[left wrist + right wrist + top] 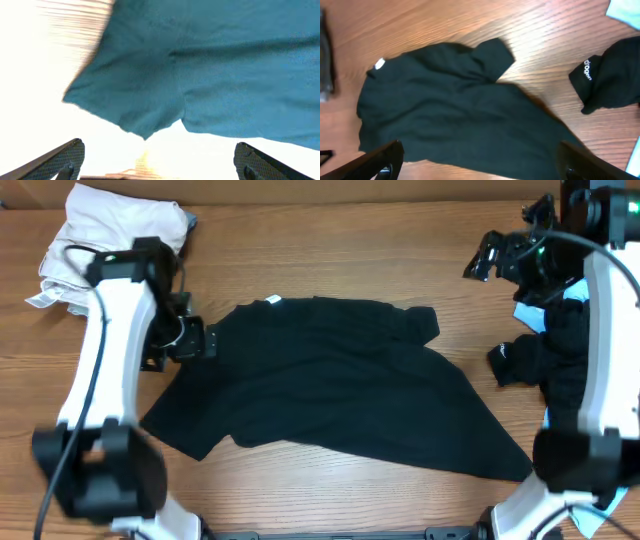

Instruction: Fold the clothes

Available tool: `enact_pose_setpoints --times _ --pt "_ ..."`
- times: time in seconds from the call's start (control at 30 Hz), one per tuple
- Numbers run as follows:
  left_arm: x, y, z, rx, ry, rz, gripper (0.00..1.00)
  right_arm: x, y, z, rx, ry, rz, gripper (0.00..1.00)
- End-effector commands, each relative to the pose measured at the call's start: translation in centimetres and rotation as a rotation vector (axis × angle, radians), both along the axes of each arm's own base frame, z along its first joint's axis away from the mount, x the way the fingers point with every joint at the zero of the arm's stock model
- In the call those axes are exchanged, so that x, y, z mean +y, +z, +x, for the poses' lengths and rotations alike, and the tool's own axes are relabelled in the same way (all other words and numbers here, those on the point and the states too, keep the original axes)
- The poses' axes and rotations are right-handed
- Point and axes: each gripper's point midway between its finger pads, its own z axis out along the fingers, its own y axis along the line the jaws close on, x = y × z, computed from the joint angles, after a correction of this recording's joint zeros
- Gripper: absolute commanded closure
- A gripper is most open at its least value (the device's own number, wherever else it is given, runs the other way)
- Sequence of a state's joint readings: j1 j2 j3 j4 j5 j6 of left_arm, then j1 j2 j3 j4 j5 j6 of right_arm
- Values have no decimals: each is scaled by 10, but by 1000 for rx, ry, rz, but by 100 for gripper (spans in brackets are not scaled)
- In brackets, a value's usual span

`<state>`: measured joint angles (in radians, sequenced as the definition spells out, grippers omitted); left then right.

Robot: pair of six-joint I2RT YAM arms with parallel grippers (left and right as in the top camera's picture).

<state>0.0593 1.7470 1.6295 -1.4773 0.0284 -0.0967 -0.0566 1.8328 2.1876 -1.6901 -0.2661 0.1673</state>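
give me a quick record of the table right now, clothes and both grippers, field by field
surface: wooden table
main item: black shirt, spread out at the centre, not yet folded
left gripper: open, at the shirt's edge on the robot's left, holding nothing
right gripper: open, near the far right corner, apart from the shirt
far left: pile of white clothes
right side: bunched black garment with white print, light blue cloth beside it

Overhead looks straight down; right wrist shares the black shirt (330, 380) from afar; left wrist, overexposed, seemingly close.
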Motion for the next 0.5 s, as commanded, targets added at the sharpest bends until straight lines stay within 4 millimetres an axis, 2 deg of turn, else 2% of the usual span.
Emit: enact_pose_setpoints --times 0.0,0.1,0.17,0.23,0.33,0.47 --pt "6 33 -20 -107 95 31 2 19 39 -42 -101 12 -31 0" --pt "6 34 -43 -131 137 37 1 38 42 -75 -109 29 -49 0" --pt "8 27 -55 -143 172 47 0 47 39 -95 -110 43 -72 0" --pt "20 14 -62 -162 262 84 0 56 31 -113 -105 65 -83 0" --pt "37 -12 -61 -187 386 74 0 73 15 -135 -94 108 -70 0" --pt "64 -50 -55 -186 482 77 0 90 -7 -147 -80 147 -53 0"
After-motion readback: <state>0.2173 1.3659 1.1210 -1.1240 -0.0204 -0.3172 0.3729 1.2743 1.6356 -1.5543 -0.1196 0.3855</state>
